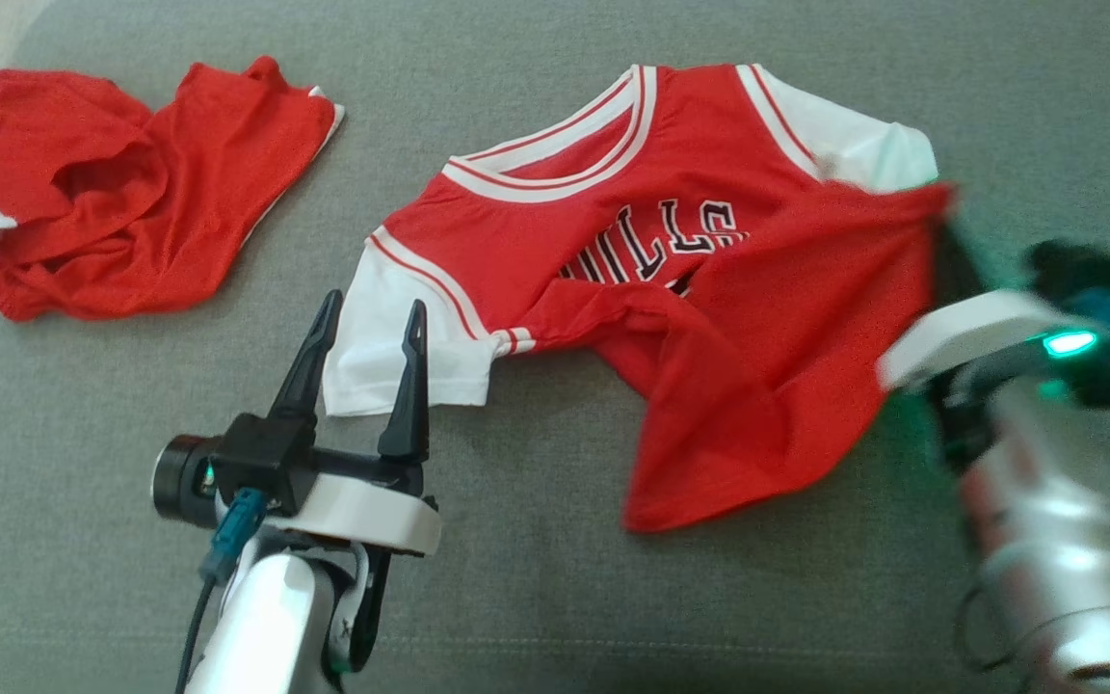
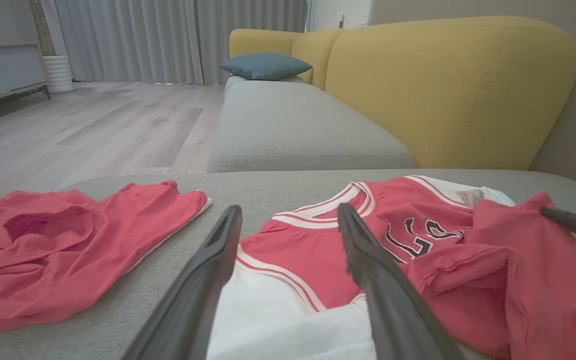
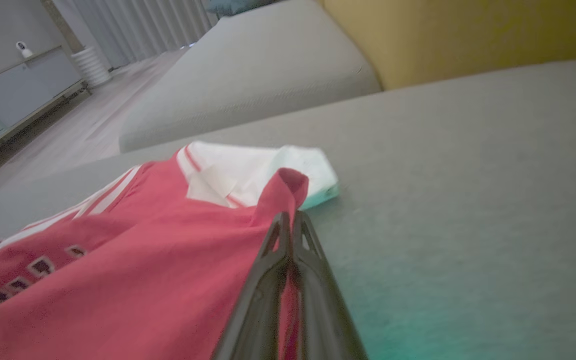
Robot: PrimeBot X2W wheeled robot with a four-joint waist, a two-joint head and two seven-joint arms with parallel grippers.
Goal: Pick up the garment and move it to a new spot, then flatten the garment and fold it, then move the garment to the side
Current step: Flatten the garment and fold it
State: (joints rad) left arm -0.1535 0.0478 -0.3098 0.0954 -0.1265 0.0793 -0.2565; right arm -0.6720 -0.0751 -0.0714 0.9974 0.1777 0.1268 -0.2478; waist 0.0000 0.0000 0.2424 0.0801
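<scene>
The garment [image 1: 632, 222] is a red jersey with white sleeves and black lettering, lying on the grey cushion [image 1: 536, 588] with its neck at the far side. Its lower hem is pulled up and folded over toward the right sleeve. My right gripper [image 1: 945, 224] is shut on that red hem corner, and the right wrist view shows the red cloth pinched between the closed fingers of the right gripper [image 3: 288, 216]. My left gripper [image 1: 374, 301] stands open just over the near white sleeve. In the left wrist view the sleeve and garment [image 2: 318, 250] lie between the left gripper [image 2: 288, 209] fingers.
A second, crumpled red garment [image 1: 121, 193] lies at the cushion's far left. Beyond the cushion stands a yellow sofa back [image 2: 443, 90] with a blue pillow [image 2: 265, 65], and wooden floor [image 2: 93, 130] to the left. Bare grey cushion lies in front of and to the right of the jersey.
</scene>
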